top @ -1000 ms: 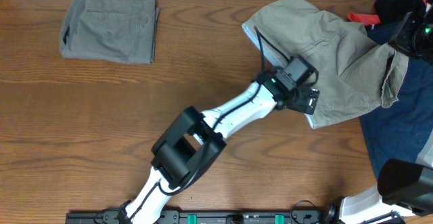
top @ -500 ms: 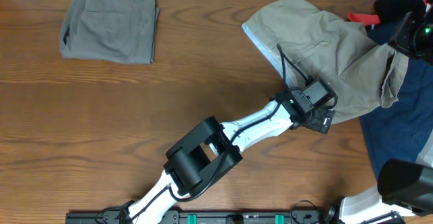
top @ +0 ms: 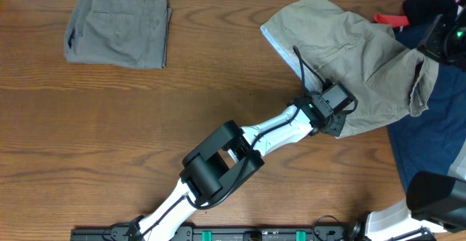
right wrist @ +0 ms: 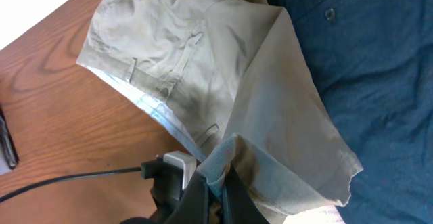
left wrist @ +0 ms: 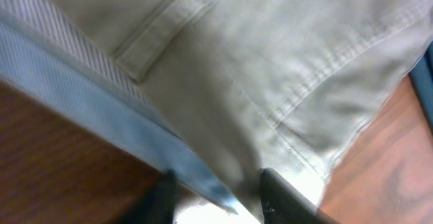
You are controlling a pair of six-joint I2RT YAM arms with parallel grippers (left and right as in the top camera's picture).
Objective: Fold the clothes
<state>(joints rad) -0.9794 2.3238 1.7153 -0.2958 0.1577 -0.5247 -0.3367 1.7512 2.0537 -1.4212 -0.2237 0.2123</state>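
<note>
Overhead: shows khaki shorts (top: 357, 52) spread on the table (top: 145, 124) at far right, one edge overlapping navy shorts (top: 437, 139). Locates grey-olive shorts (top: 116, 26) folded at far left, well apart. Places left gripper (top: 333, 121) at the khaki near edge.

Left wrist: shows jaws narrowed, with pale blue waistband lining (left wrist: 81, 95) and khaki cloth bunched between them.

Right wrist: shows right gripper (right wrist: 215, 183) pinched tight on a raised khaki fold beside navy cloth.

- We see the khaki-beige shorts (top: 357, 52) with a pale blue waistband lining (left wrist: 88, 95) edged in fine stripes.
- We see plain grey-olive shorts (top: 116, 26).
- We see dark navy cloth (top: 437, 139).
- We see the table (top: 109, 139) in brown wood grain.
</note>
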